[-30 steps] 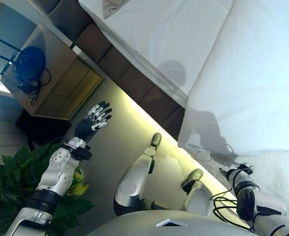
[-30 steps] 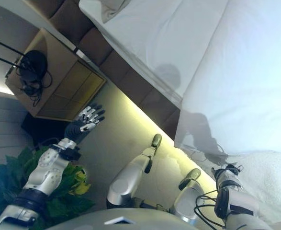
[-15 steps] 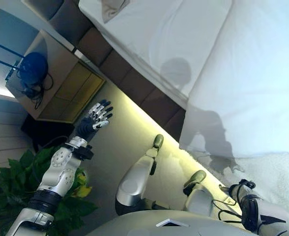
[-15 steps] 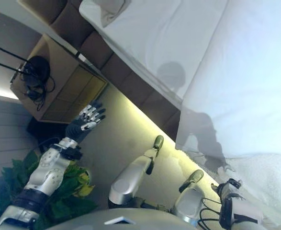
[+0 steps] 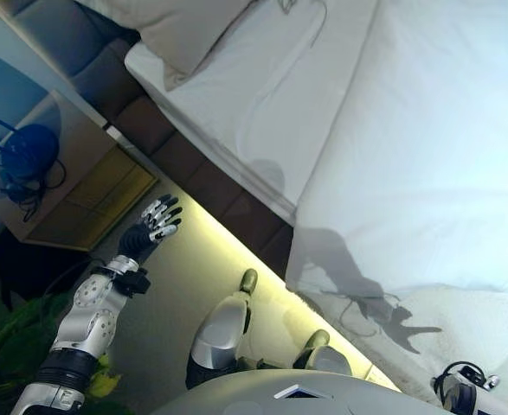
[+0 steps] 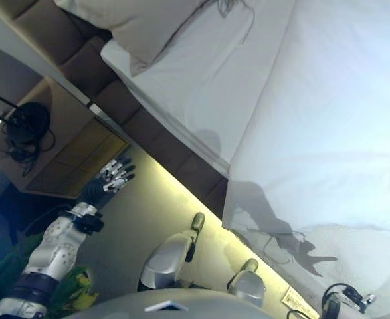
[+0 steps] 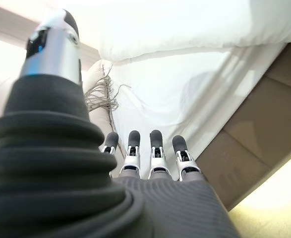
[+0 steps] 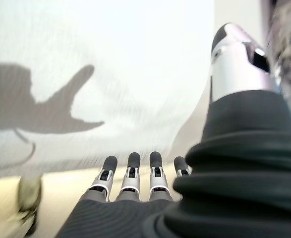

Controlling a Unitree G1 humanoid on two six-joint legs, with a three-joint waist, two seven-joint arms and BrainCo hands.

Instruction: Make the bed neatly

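The bed has a white sheet (image 5: 262,95) and a white duvet (image 5: 427,156) that covers its right part and hangs over the side edge. A beige pillow (image 5: 180,30) lies at the head end, and its fringe (image 7: 99,91) shows in the left wrist view. My left hand (image 5: 150,232) is open with straight fingers, raised over the floor beside the brown padded bed frame (image 5: 228,203), and touches nothing. My right hand (image 8: 131,173) is open and empty, and faces the duvet (image 8: 110,59) from close by. Its shadow falls on the cloth.
A wooden nightstand (image 5: 72,190) with a dark blue bundle of cables (image 5: 24,156) on it stands to the left of the bed's head. A green plant (image 5: 3,337) is at the lower left. A white fleecy blanket (image 5: 470,320) lies on the bed's near right part.
The camera has shifted, so the pillow now shows at the top. My right arm has dropped almost out of the eye views. My left hand stays raised and open.
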